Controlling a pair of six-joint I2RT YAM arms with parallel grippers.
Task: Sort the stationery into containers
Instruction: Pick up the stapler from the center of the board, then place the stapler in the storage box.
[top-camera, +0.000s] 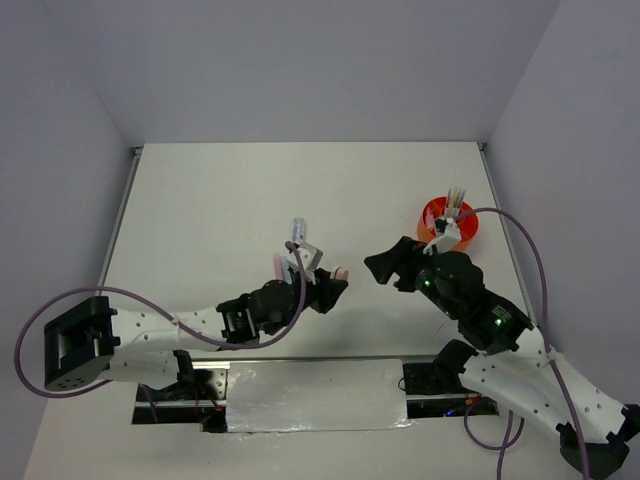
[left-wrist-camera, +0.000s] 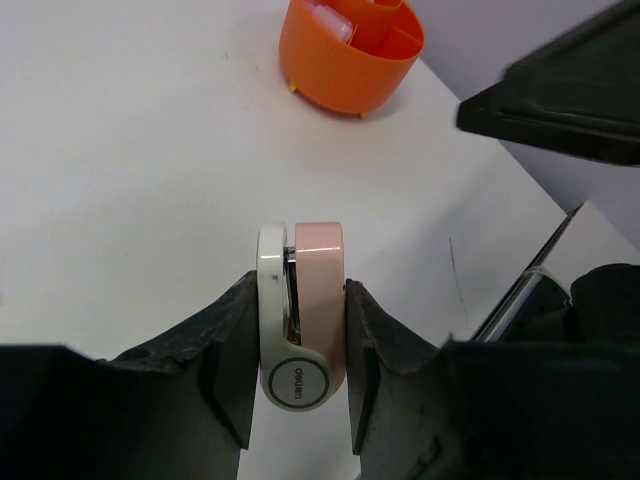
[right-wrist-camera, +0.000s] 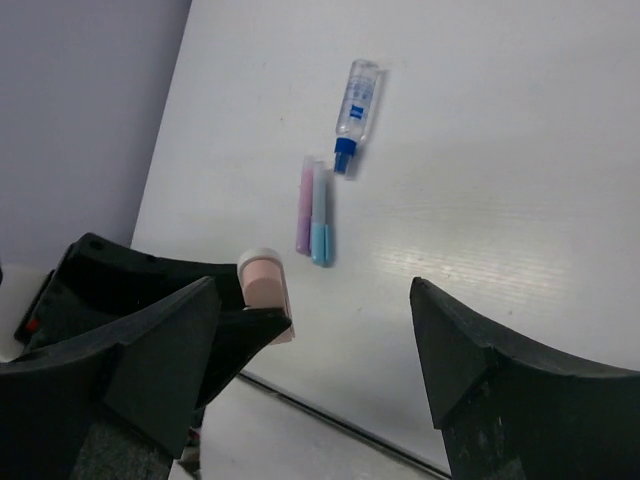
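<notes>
Top: L gripper (top-camera: 335, 283) mid-table pinches pink-white tape block (top-camera: 341, 273); R gripper (top-camera: 385, 268) near it, fingers spread. Orange cup (top-camera: 450, 228) far right, pens (top-camera: 455, 195) inside.
L wrist: fingers clamp block's flat sides.
R wrist: pink marker (right-wrist-camera: 304, 205), blue marker (right-wrist-camera: 320, 212) touching, clear blue-capped tube (right-wrist-camera: 356, 102) nearby on table (right-wrist-camera: 500, 150).

The pink and white block (left-wrist-camera: 300, 330) has a small grey oval badge (left-wrist-camera: 297, 378) on its white end. Dark letters stand on the badge. They look upside down and cannot be read for sure. The clear bottle (right-wrist-camera: 363, 78) with a blue tip has a blue label (right-wrist-camera: 356, 108) with white marks, too small to read.
</notes>
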